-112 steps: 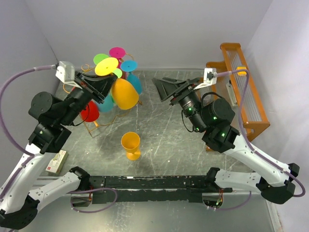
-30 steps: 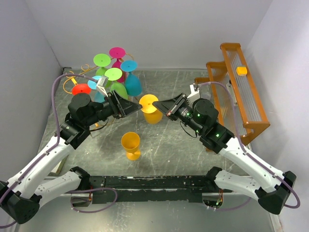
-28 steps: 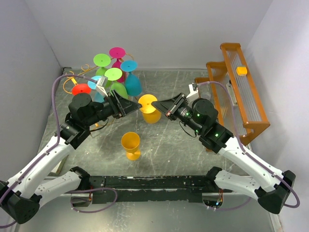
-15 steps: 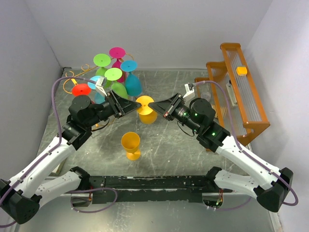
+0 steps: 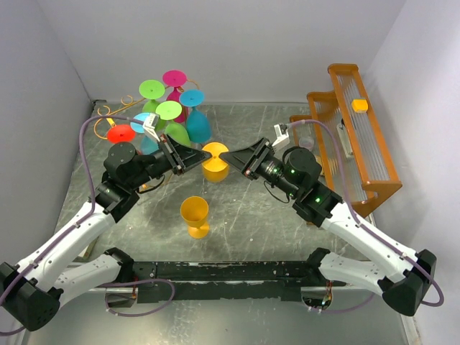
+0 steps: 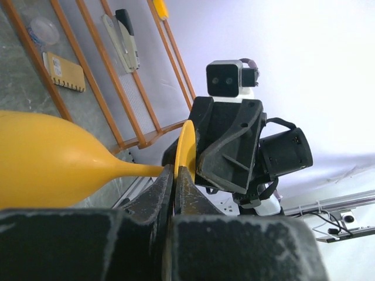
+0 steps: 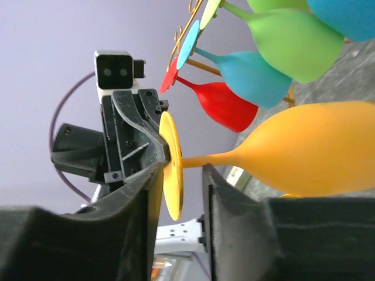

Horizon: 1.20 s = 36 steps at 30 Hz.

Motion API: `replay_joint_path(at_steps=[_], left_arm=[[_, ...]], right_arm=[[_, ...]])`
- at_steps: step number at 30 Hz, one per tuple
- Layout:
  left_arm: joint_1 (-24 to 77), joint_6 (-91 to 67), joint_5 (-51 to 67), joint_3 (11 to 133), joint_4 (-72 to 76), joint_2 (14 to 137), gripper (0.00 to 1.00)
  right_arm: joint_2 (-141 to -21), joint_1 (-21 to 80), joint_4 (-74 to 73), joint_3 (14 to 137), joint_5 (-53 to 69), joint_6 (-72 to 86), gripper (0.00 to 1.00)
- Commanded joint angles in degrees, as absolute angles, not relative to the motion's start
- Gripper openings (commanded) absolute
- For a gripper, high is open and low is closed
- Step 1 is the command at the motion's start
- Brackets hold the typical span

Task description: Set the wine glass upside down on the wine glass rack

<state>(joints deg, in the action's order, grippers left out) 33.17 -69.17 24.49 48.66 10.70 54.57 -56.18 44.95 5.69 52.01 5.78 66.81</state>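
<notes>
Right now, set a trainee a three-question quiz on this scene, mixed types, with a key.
1. True or false: the left gripper is shut on the foot of the held wine glass.
2. The right gripper is: A) open, with its fingers either side of the held glass's foot; B) shut on the bowl; C) out of view.
3. Fill in: the spare yellow glass stands ____ on the table.
Key: 1 true; 2 A; 3 upright.

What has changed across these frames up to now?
The left gripper carried the yellow plastic wine glass away from the gold wire rack to mid-table, shut on its foot. The right gripper swung in from the right and now straddles that foot, open. The upright orange glass on the table stayed put.
</notes>
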Motion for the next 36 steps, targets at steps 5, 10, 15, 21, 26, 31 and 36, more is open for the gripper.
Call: replay_joint_path(at_steps=[5, 10, 15, 21, 26, 31, 36], left_arm=[[32.82, -70.7, 28.99, 56.42, 13.14, 57.78, 0.07], [28.96, -66.02, 31.91, 68.27, 8.2, 61.52, 0.07], [22.68, -63.83, 34.02, 77.25, 6.5, 65.32, 0.07], [12.75, -74.17, 41.5, 80.08, 21.14, 70.62, 0.07], [7.57, -80.7, 44.24, 82.83, 28.52, 74.6, 0.07], [3.2, -78.31, 43.28, 86.89, 25.03, 75.52, 0.07], [-1.45, -70.95, 39.41, 88.75, 15.77, 74.17, 0.07]], right_arm=[[-51.71, 44.82, 2.11, 53.04, 1.36, 60.9, 0.6], [-48.14, 44.82, 3.58, 53.07, 1.01, 54.8, 0.64], [-45.89, 44.87, 4.42, 54.49, 1.69, 49.57, 0.67], [-45.78, 44.82, 4.84, 55.08, 2.33, 47.99, 0.68], [-46.75, 44.82, 4.48, 55.42, 2.25, 47.9, 0.68], [-47.93, 44.82, 4.35, 55.96, 2.47, 47.82, 0.68], [-49.0, 44.82, 4.04, 56.4, 2.73, 47.9, 0.67]])
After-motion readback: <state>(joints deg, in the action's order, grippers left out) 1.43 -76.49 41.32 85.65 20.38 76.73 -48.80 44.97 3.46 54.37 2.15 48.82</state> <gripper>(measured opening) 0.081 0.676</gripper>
